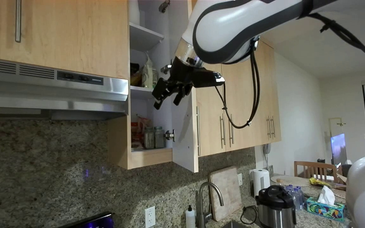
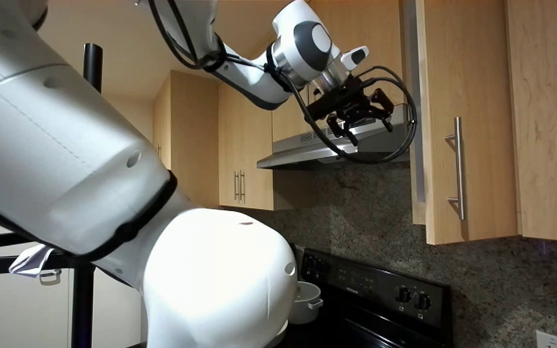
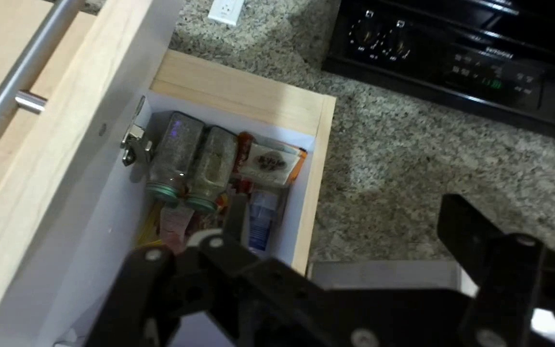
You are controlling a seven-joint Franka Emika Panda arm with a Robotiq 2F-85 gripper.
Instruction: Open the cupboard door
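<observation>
The cupboard door stands open, swung out from its cabinet. In an exterior view its white inner face (image 1: pixel 182 133) shows; in another exterior view its light maple outer face (image 2: pixel 476 72) shows with the slim silver bar handle (image 2: pixel 459 166). In the wrist view the door's white inner face (image 3: pixel 80 178) and its handle (image 3: pixel 27 72) are at the left. My gripper (image 1: pixel 167 103) is open and empty, in front of the open cabinet on the inner side of the door. In the wrist view the gripper (image 3: pixel 345 207) has its fingers wide apart, with the cabinet's side edge between them.
The cabinet's shelves hold glass jars (image 1: pixel 154 137) and food bags (image 1: pixel 147 74). A steel range hood (image 1: pixel 55 88) is beside the cabinet. Other wood doors (image 1: pixel 242 104) adjoin it. Below are a faucet (image 1: pixel 209 193), a pressure cooker (image 1: pixel 276 205) and the black stove (image 2: pixel 375 290).
</observation>
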